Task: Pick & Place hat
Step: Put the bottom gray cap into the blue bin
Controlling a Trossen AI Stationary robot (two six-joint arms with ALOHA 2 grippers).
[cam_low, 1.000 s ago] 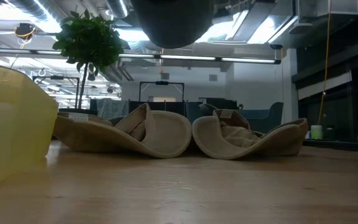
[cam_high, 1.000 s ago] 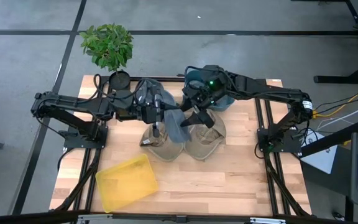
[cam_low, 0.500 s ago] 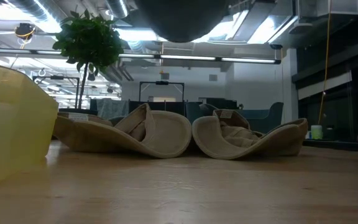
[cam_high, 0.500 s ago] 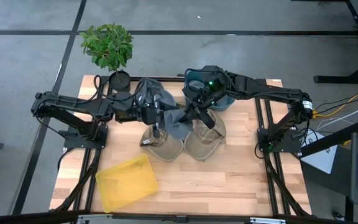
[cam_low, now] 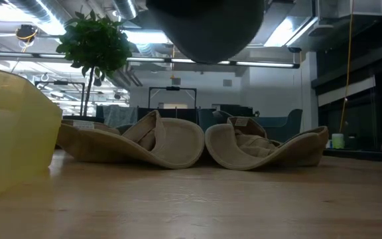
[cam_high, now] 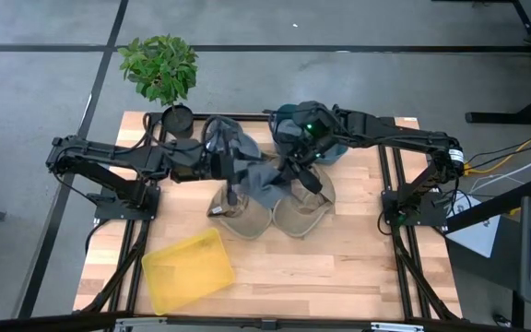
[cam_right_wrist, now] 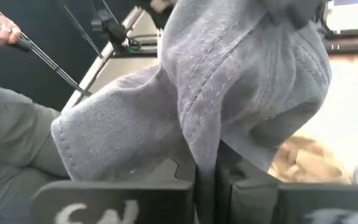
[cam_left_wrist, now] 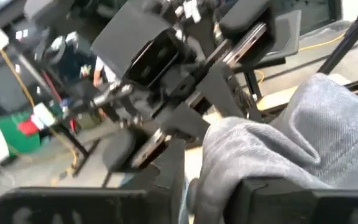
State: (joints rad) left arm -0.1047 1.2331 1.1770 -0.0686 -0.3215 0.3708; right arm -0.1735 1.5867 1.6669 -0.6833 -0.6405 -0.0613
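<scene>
My right claw (cam_high: 295,169) is clamped on the soft grey fabric hat (cam_high: 264,182), hanging between both arms above two tan hats (cam_low: 197,143) on the wooden worktop (cam_high: 339,267). My left claw (cam_high: 231,175) looks parted beside it. Placing remains.

Colours on the desk (cam_high: 339,267)
Grey hat (cam_high: 264,184), two tan hats (cam_high: 275,217), yellow bin (cam_high: 188,269), green plant (cam_high: 159,66), pale wood desk.

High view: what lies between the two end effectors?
In the high view, a grey hat spans the gap between the left end effector and the right end effector, above two tan hats on the table.
</scene>
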